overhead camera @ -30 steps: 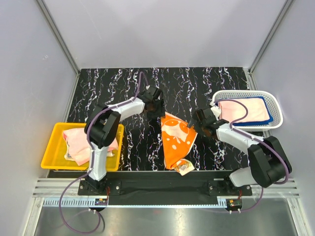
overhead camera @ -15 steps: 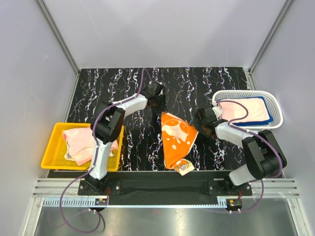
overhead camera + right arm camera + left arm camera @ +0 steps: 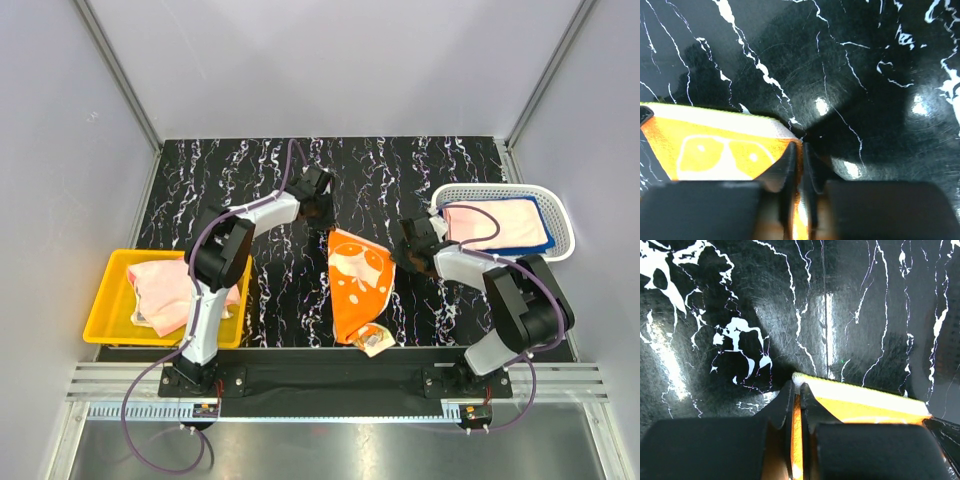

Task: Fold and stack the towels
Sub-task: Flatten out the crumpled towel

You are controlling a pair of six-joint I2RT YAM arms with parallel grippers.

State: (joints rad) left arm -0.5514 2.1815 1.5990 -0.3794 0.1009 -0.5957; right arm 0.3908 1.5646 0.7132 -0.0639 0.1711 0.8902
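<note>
Between the fingertips of the left gripper (image 3: pixel 796 388) a thin orange seam shows. Its jaws are pinched onto the far-left corner of the orange towel (image 3: pixel 360 290), whose pale hem runs off to the right over the black marbled table (image 3: pixel 230 170). Opposite it, the right gripper (image 3: pixel 799 150) is clamped on cloth too, holding the far-right corner of the same towel, with the printed face stretching away to its left.

The two grips thus sit at either end of the towel's far edge. That edge slants, with the left corner lying farther from the arm bases than the right. From there the towel's long axis runs back toward the bases, narrowing to a rumpled near end with a small label, well apart from both grippers. The right arm looks nearer that end. The fold most likely calls for carrying the held edge along this axis, both arms together.

Off to the sides, a pink towel (image 3: pixel 165 285) lies in the yellow bin (image 3: pixel 97 325), and a pale pink towel (image 3: pixel 495 220) in the white mesh basket (image 3: pixel 565 240).
</note>
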